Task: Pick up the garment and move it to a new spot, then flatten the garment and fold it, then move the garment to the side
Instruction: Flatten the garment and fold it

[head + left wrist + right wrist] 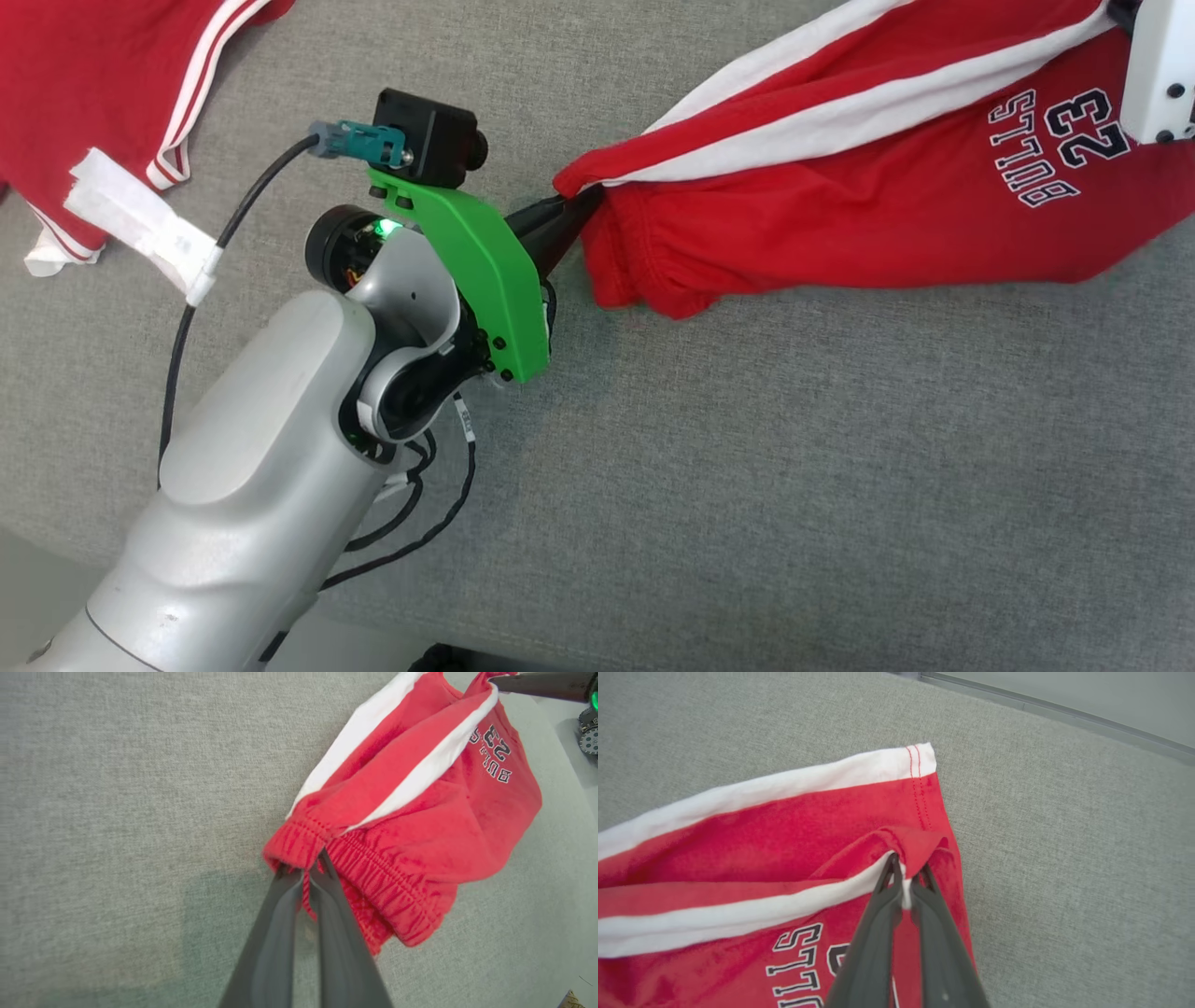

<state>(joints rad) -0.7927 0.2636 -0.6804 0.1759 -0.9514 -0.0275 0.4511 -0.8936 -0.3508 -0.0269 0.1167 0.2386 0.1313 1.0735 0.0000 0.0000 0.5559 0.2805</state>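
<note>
Second red garment cut by upper-left edge, left pincer tips buried in waistband of shorts

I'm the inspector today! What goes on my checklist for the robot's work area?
Surface: grey cloth.
Job's things: red shorts with white stripes, stretched between both grippers.
Clutter: another red garment at the head view's top left.
Grippers: left gripper shut on the waistband; right gripper shut on a leg hem.
Cables: black cable looping beside the left arm.
Surroundings: pale ledge past the surface's edge.
</note>
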